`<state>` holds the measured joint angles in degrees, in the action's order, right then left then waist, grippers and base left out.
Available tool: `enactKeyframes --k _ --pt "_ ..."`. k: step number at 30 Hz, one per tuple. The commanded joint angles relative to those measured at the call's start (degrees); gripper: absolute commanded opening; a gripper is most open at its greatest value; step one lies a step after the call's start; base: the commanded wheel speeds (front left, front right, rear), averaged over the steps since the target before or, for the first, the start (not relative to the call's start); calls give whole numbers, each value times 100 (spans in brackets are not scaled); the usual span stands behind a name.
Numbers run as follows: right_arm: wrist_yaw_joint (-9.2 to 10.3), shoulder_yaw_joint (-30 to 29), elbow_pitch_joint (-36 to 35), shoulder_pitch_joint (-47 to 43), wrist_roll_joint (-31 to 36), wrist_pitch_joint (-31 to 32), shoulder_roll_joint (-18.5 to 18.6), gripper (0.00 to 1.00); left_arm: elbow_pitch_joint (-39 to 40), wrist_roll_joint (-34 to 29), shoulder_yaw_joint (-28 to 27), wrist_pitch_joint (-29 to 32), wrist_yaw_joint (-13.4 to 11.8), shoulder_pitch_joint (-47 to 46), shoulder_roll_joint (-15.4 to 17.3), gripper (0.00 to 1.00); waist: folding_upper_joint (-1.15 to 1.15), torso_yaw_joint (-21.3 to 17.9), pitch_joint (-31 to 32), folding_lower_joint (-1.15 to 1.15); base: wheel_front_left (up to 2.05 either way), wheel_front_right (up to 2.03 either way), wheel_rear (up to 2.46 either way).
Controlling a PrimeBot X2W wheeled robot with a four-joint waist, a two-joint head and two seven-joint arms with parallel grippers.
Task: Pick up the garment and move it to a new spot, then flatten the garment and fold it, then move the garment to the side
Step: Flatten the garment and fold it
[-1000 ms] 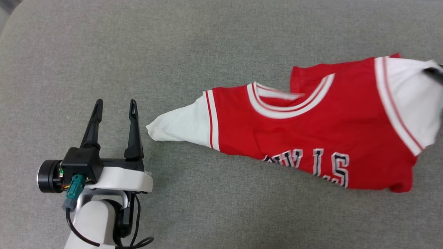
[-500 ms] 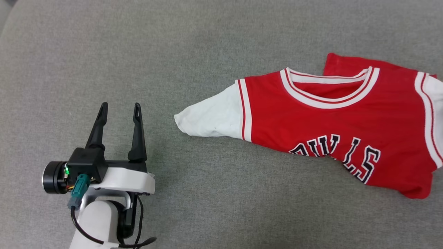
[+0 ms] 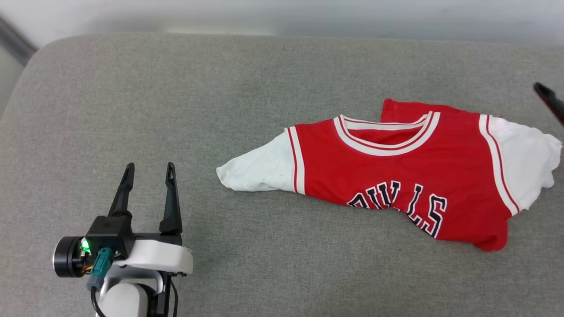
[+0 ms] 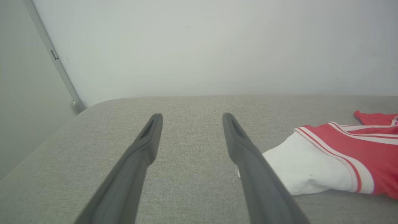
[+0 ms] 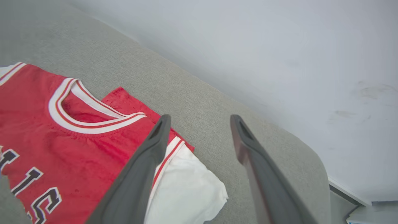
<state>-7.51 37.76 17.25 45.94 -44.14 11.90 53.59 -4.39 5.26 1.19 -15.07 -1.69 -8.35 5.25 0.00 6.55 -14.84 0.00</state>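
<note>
Left tool (image 3: 149, 167) and right tool (image 5: 200, 118) stand wide; garment (image 3: 396, 176) lies toward right edge of cushion (image 3: 176, 88).

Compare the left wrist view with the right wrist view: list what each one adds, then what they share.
Left wrist view: the left gripper, fingers open, beside the garment's pointed white sleeve. Right wrist view: the right gripper, fingers open, near the other sleeve, plus black letters. Shared: red garment, its striped collar, grey cushion, pale wall.
</note>
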Motion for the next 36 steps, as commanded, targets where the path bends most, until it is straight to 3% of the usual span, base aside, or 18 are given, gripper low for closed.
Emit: enactKeyframes --k 1,5,6,11,16,26,27,28,29,36 --pt "4 -53 -424 -177 4 243 112 100 30 -39 -52 -15 6 104 2 100 0 -72 99 0 0 0 0" --pt "4 -117 -1505 -501 -267 1155 289 100 50 -55 -99 -15 37 212 -7 100 0 -110 168 0 0 0 0" --pt "4 -72 -2098 -725 -424 1932 476 100 68 -55 -121 -15 57 222 -18 100 0 -124 161 0 0 0 0" --pt "4 209 -2586 -1012 -524 3026 575 100 109 -83 -146 -15 91 135 -43 100 0 -114 18 0 0 0 0" --pt "4 551 -2247 -1213 -511 3376 164 100 110 -84 -115 -15 115 -10 -94 100 0 -39 -254 0 0 0 0" --pt "9 1558 -789 -1141 -206 2895 -477 100 69 -110 -198 -15 133 -197 -136 100 0 58 -544 0 0 0 0" --pt "10 1584 -764 -1072 -195 2717 -504 48 63 -111 -231 -15 128 -170 -136 100 0 34 -520 0 0 0 0" --pt "10 1584 -764 -1072 -195 2717 -504 48 63 -111 -231 -15 128 -170 -136 100 0 34 -520 0 0 0 0" --pt "10 1594 -750 -980 -234 2564 -520 0 51 -112 -258 -15 119 -133 -135 100 0 4 -480 0 0 0 0" --pt "4 1657 -1323 -670 -456 1658 -144 0 -5 -162 -335 -15 131 91 -138 100 0 -193 -27 0 0 0 0"
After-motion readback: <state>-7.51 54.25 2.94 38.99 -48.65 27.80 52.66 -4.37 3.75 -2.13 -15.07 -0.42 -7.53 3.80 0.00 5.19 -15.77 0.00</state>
